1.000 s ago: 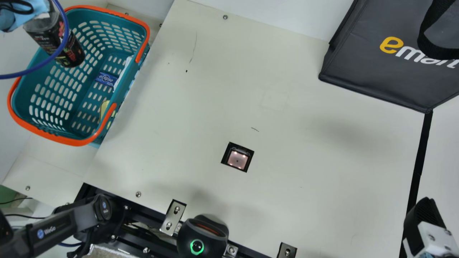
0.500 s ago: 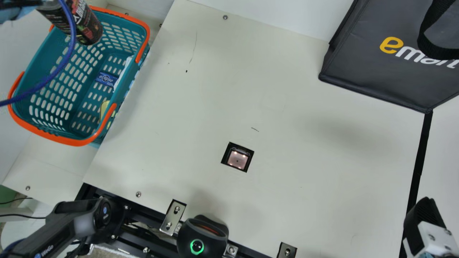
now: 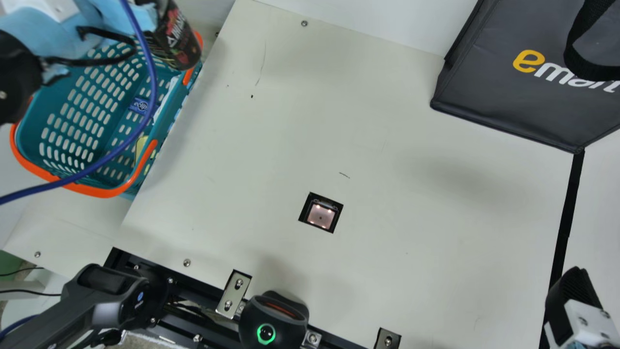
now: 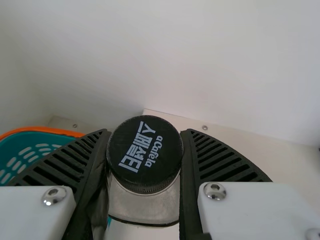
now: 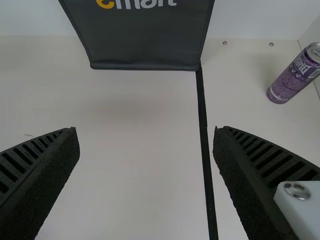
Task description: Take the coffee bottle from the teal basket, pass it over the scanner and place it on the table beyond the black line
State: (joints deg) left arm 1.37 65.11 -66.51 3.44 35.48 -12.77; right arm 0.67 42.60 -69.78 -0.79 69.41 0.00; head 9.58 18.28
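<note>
My left gripper's wrist part (image 3: 72, 29) is at the main view's top left, with the dark coffee bottle (image 3: 177, 41) held above the upper right rim of the teal basket (image 3: 89, 97). In the left wrist view the left gripper (image 4: 144, 155) is shut on the coffee bottle just below its black cap (image 4: 145, 154). The scanner window (image 3: 320, 215) is lit in the table's middle. The black line (image 3: 566, 218) runs down the right side. Beside it, at the lower right, is my right gripper (image 3: 574, 295); in the right wrist view the right gripper (image 5: 146, 135) stands open and empty.
A dark shopping bag (image 3: 508, 87) stands at the table's back right. Beyond the line a purple can (image 5: 295, 75) stands on the table. A black device with a green ring (image 3: 273, 322) sits at the front edge. Small packs (image 3: 143, 105) lie in the basket.
The left arm has carried the coffee bottle rightward, from over the basket's left part to its upper right rim. The blue cable has swung along. The right arm has kept still.
</note>
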